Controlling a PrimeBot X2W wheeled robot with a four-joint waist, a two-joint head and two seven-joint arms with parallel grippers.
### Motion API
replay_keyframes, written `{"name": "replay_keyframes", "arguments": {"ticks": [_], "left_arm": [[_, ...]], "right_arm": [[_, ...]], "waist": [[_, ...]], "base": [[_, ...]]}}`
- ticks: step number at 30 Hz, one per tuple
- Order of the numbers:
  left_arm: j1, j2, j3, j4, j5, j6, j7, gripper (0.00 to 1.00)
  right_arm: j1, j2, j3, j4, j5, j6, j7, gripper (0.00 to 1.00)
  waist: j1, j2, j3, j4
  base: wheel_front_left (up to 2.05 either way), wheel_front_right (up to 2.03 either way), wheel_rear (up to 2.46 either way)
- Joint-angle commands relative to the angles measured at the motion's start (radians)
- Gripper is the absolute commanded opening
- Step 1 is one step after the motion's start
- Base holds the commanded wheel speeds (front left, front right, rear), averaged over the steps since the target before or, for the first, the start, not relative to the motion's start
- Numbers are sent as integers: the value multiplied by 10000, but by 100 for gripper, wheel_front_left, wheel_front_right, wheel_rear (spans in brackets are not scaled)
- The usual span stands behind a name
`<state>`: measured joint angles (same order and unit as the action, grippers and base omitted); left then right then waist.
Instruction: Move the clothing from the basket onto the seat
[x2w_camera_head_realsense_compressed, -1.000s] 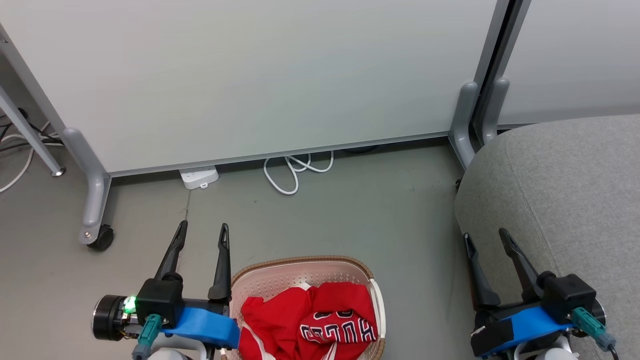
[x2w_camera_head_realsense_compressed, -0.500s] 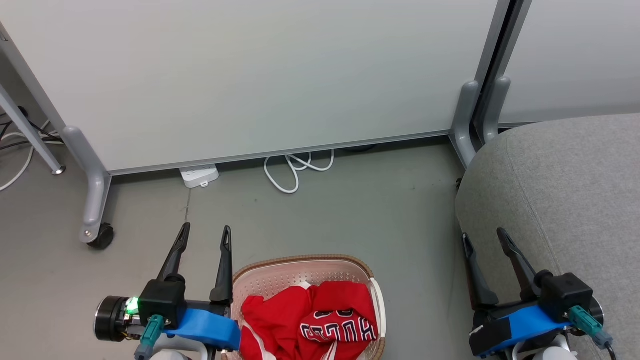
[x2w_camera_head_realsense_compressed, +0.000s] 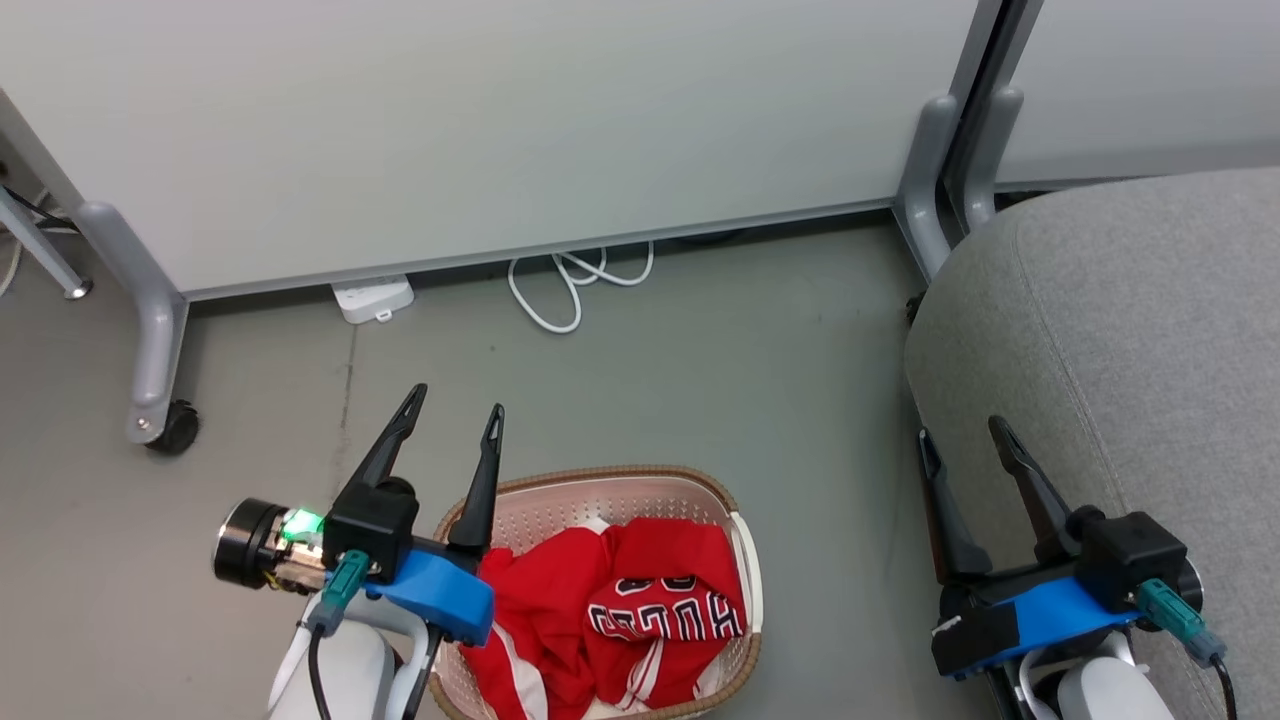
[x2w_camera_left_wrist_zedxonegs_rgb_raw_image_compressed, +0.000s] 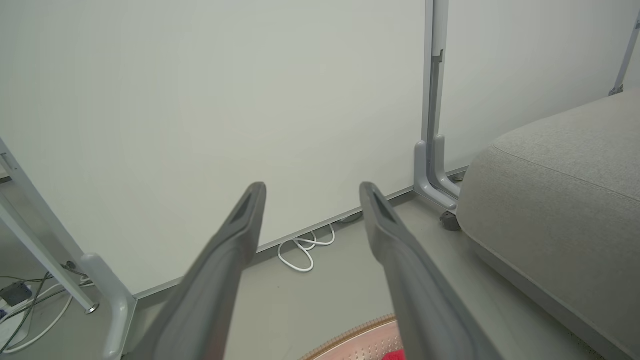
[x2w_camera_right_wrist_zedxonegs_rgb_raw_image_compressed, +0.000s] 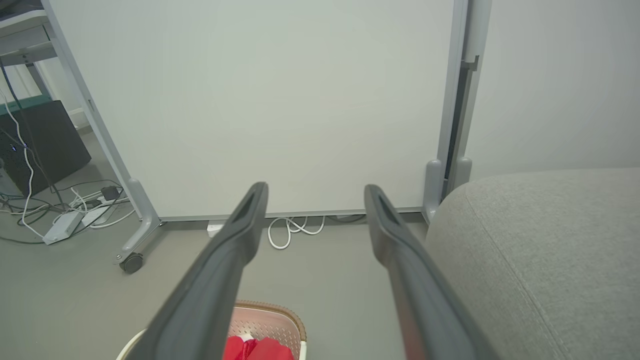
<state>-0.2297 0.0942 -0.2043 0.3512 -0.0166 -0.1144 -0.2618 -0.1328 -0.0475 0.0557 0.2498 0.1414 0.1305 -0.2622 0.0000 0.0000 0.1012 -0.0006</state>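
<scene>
Pick-up not yet begun — left end effector (x2w_camera_head_realsense_compressed: 455, 400) and right end effector (x2w_camera_head_realsense_compressed: 960, 430) are held released, empty; clothing (x2w_camera_head_realsense_compressed: 610, 600) in the basket (x2w_camera_head_realsense_compressed: 600, 472), lower centre, must be grasped next

The basket (x2w_camera_head_realsense_compressed: 570, 505) stands on the floor. It is pink perforated plastic with a brown woven-look rim. Inside it lie two crumpled red garments that touch each other: the plain red garment (x2w_camera_head_realsense_compressed: 530, 600) with white stripes on the left, and the jersey (x2w_camera_head_realsense_compressed: 665, 620) with black-and-white letters on the right. The seat (x2w_camera_head_realsense_compressed: 1130, 330), grey fabric with a rounded corner, stands apart on the basket's right.
</scene>
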Motion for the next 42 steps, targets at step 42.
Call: {"name": "replay_keyframes", "arguments": {"ticks": [42], "left_arm": [[-7367,2803,-10509,7774,-1374,-159,109,100]], "right_arm": [[-3603,-42,452,-1407,311,4,-39,100]], "waist": [[0,0,7324,-2073]], "base": [[0,0,0]]}}
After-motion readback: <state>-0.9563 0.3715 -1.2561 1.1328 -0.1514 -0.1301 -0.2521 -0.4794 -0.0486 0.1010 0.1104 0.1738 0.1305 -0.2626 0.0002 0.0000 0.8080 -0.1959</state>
